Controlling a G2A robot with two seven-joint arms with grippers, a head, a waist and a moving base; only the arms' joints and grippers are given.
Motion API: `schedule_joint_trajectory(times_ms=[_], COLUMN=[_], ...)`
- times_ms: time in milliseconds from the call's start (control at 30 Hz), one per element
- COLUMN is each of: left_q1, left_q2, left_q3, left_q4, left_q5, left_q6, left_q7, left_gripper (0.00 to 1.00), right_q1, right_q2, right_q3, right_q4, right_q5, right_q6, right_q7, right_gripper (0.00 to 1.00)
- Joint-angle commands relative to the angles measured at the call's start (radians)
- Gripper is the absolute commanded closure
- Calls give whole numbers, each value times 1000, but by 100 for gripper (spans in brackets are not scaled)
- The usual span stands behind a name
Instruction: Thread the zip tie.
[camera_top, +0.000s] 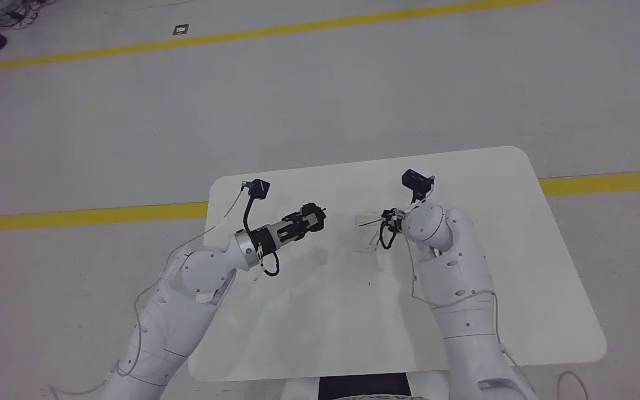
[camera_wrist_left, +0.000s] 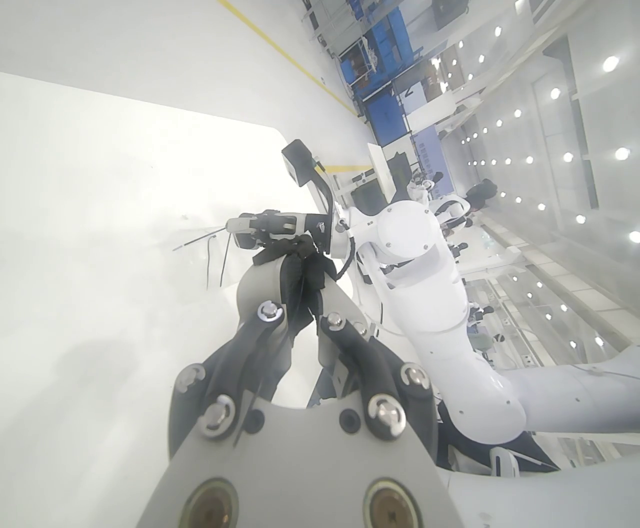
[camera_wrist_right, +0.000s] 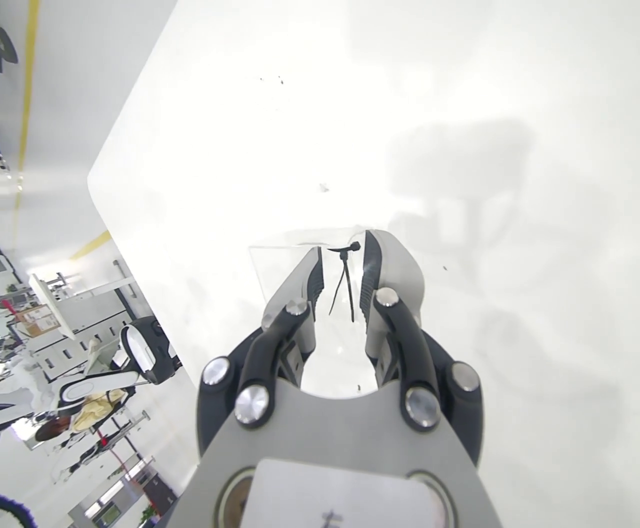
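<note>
In the right wrist view two thin black zip ties (camera_wrist_right: 345, 280) stand by a clear plastic holder (camera_wrist_right: 280, 265), heads up, tails spreading down. My right gripper (camera_wrist_right: 345, 250) is partly closed, one finger on each side of them. In the top view it (camera_top: 388, 222) sits at the table's middle, with the ties (camera_top: 370, 219) just left of it. My left gripper (camera_top: 318, 213) hovers a short way to the left, pointing at the right one (camera_wrist_left: 231, 227). The left gripper (camera_wrist_left: 295, 260) is shut on a thin black zip tie strip (camera_wrist_left: 265, 380) that trails back toward the wrist.
The white table (camera_top: 500, 300) has bare surface on all sides of the holder. Its rounded far corners and edges lie well away from both grippers. A few small dark specks (camera_wrist_right: 270, 79) mark the tabletop.
</note>
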Motion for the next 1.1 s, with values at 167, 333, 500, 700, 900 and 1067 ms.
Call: schedule_joint_trajectory(times_ms=[167, 333, 500, 700, 900, 1067], left_q1=[0, 0, 0, 0, 0, 0], left_q2=[0, 0, 0, 0, 0, 0], left_q3=[0, 0, 0, 0, 0, 0], left_q4=[0, 0, 0, 0, 0, 0], left_q5=[0, 0, 0, 0, 0, 0], left_q6=[0, 0, 0, 0, 0, 0], left_q7=[0, 0, 0, 0, 0, 0], left_gripper=[100, 100, 100, 100, 100, 100], right_q1=[10, 31, 63, 62, 5, -50], right_q2=[-4, -10, -24, -26, -6, 7], right_q3=[-16, -21, -19, -13, -53, -112], right_q4=[32, 62, 112, 88, -67, -163], right_q5=[31, 46, 65, 63, 76, 66], right_q6=[0, 0, 0, 0, 0, 0], right_q7=[-85, -128, -188, -183, -95, -22], right_gripper=[84, 81, 77, 78, 79, 80])
